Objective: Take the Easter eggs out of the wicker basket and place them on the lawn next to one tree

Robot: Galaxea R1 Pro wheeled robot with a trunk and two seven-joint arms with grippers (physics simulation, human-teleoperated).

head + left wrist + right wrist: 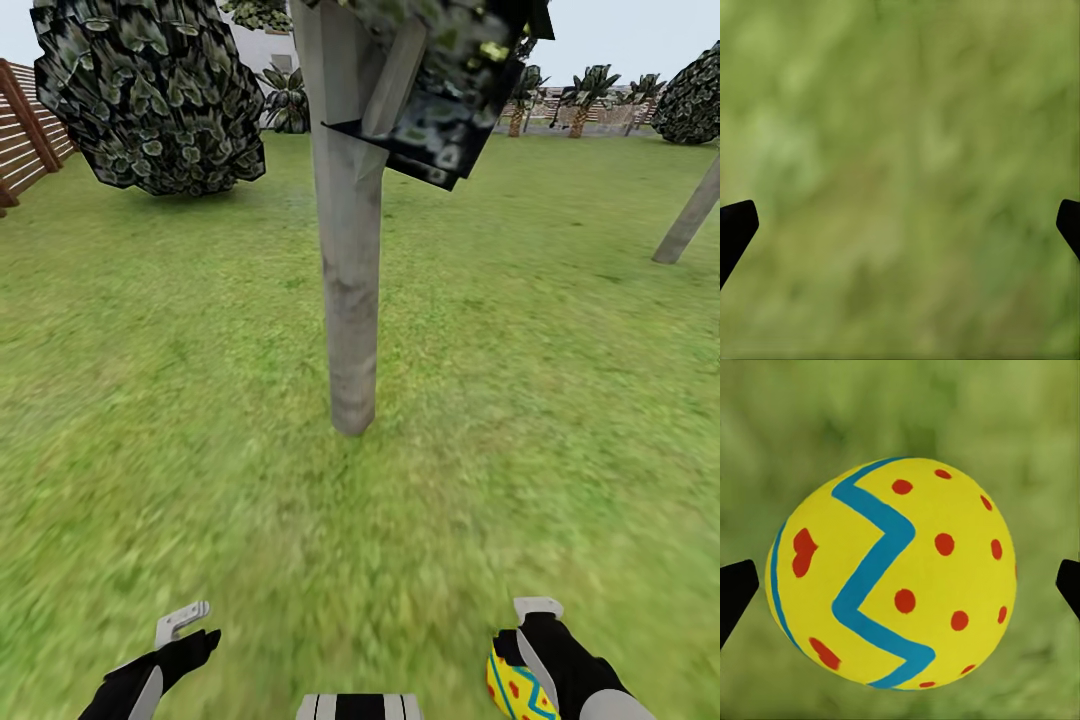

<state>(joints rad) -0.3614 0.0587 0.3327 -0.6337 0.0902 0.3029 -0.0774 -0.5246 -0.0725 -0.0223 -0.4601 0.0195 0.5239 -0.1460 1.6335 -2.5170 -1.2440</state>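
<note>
Mottled green lawn [150, 400] surrounds one slim grey tree trunk [350, 300] ahead; my right pincer [525, 655] is open over one yellow zigzag-striped Easter egg [892, 574]; my left pincer [190, 625] hangs open, holding nothing.

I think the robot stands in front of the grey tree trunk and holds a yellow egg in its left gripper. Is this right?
Not quite. The egg is below the open right gripper, as the right wrist view shows. The left gripper is open over bare grass. The robot does stand facing the grey tree trunk.
</note>
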